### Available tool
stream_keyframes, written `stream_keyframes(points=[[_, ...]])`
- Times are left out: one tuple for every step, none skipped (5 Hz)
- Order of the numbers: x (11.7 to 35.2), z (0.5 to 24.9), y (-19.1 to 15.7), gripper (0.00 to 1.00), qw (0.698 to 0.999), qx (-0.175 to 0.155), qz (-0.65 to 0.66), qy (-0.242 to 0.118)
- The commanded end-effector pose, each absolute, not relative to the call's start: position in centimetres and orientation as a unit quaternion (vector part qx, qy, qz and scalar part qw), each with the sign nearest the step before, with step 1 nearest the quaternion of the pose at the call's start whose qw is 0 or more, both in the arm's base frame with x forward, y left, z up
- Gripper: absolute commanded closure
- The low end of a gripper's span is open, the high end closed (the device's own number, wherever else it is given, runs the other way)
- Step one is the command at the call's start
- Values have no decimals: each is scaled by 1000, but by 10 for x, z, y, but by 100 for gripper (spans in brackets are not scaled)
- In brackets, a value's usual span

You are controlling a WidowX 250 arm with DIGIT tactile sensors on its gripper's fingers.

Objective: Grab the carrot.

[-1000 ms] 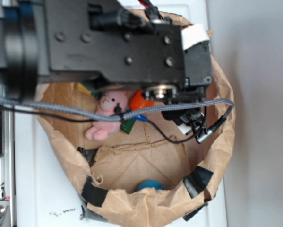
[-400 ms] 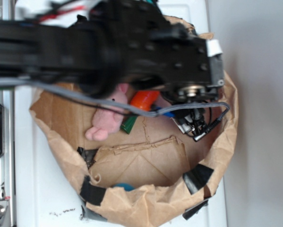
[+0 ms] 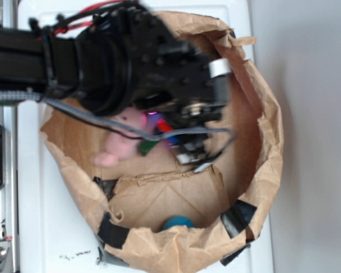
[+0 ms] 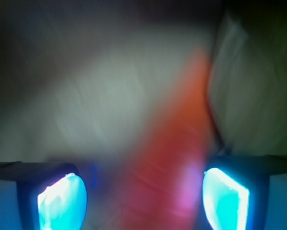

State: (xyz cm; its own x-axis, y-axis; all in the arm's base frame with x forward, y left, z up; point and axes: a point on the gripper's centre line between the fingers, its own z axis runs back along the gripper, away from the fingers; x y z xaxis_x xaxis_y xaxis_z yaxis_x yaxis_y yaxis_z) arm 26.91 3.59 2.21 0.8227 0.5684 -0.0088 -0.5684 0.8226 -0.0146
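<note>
While the black arm (image 3: 102,62) blurs across the upper part of the exterior view, it reaches down into a crumpled brown paper bag (image 3: 261,170) that sits on a white tabletop (image 3: 50,227), patched with black tape (image 3: 110,230). Inside the bag, only a small red-orange sliver of the carrot (image 3: 163,126) shows just beneath the arm's head, with its green stem (image 3: 147,147) beside a pink plush teddy bear (image 3: 122,142); a blue ball (image 3: 176,222) lies well apart, near the bag's lower wall. Seen from the wrist, everything is smeared, yet the pincer (image 4: 143,199) stands spread, its two glowing cyan pads (image 4: 62,201) apart, and the carrot (image 4: 174,158) runs as an orange streak between them, nearer the right-hand pad, not pinched.
</note>
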Motion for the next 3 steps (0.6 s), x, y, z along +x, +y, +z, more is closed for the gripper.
stream_keyframes(points=[[243,54,57,100,952,-20,302,-54],[232,56,61,100,952,-25,299,-51],[250,61,55,100,954,-34,295,-50]])
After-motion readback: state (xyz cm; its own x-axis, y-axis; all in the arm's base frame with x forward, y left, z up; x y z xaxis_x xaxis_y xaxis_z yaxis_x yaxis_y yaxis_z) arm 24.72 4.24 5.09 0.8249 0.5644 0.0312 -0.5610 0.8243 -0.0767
